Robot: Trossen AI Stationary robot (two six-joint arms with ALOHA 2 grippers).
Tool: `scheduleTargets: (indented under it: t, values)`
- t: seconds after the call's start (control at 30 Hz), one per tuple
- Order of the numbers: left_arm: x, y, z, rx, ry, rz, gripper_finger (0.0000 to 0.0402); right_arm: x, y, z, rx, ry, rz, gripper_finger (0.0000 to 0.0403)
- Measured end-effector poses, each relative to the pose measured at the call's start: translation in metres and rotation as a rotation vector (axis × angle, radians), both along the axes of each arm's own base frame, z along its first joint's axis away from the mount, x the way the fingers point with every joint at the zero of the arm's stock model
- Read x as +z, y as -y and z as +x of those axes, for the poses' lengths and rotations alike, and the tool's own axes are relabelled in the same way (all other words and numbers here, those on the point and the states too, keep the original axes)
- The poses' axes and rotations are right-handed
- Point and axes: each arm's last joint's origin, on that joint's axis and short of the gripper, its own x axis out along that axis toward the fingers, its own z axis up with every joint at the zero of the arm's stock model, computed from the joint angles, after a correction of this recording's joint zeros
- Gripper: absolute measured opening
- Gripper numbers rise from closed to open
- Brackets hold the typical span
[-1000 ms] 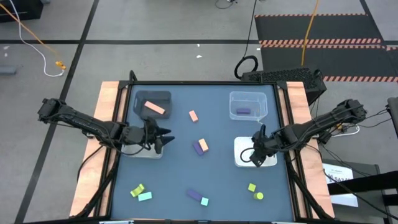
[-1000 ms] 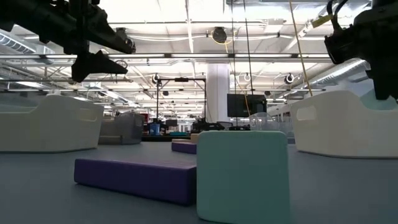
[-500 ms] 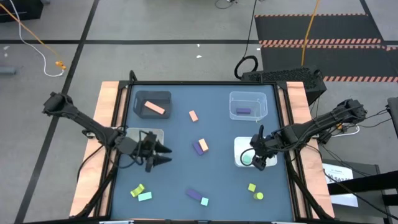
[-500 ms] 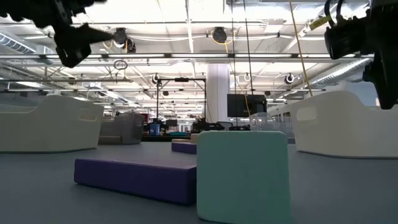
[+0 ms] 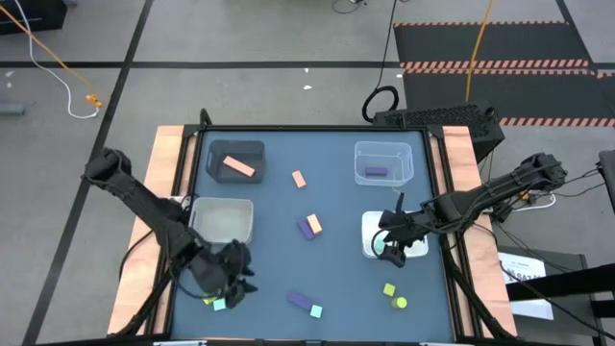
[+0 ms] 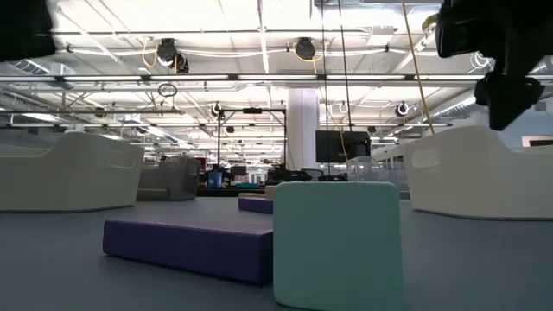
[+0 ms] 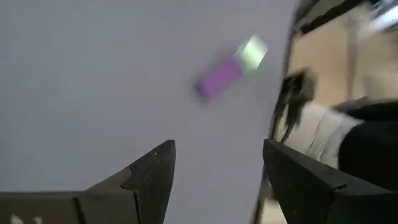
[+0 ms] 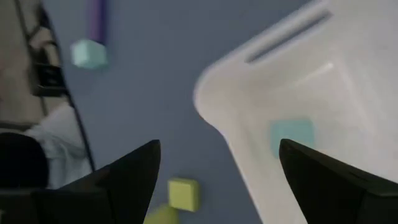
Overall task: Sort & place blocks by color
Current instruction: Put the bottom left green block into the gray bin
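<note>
Right tool (image 5: 393, 246) now open; teal block (image 5: 381, 247) in white bin (image 5: 369, 223).

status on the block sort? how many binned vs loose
Binned: an orange bar in the dark grey bin, a purple block in the clear bin, a teal cube in the white bin. In hand: nothing; right gripper hangs open above that bin, left gripper open near the front-left blocks. About nine blocks still lie loose.
</note>
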Motion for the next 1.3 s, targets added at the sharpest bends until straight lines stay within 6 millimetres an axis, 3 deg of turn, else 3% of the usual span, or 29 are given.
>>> scheduleTargets:
  t: [0.2, 0.4, 0.5, 1.03, 1.13, 1.27, 1.3]
  values:
    - [-0.006, 0.028, -0.014, 0.128, -0.347, -0.014, 0.0243, 0.008, -0.003, 0.01, -0.01, 0.126, 0.047, 0.032]
    - [-0.032, 0.038, -0.026, 0.31, -0.619, -0.008, 0.0243, 0.01, 0.007, 0.018, -0.474, 0.199, 0.006, 0.032]
    - [-0.045, 0.042, -0.031, 0.339, -0.718, 0.032, 0.0243, 0.013, 0.012, 0.018, -0.444, 0.225, -0.022, 0.032]
    - [-0.091, 0.054, -0.034, 0.38, -0.776, 0.239, 0.0241, 0.014, 0.014, 0.018, -0.246, 0.28, -0.198, 0.032]
    - [-0.096, 0.054, -0.033, 0.376, -0.782, 0.261, 0.0214, 0.014, 0.014, 0.018, -0.252, 0.278, -0.192, 0.032]
    - [-0.095, 0.054, -0.033, 0.357, -0.774, 0.263, 0.0131, 0.014, 0.014, 0.018, -0.247, 0.279, -0.196, 0.032]
    - [-0.094, 0.054, -0.033, 0.348, -0.767, 0.266, 0.0128, 0.014, 0.014, 0.018, -0.247, 0.279, -0.196, 0.032]
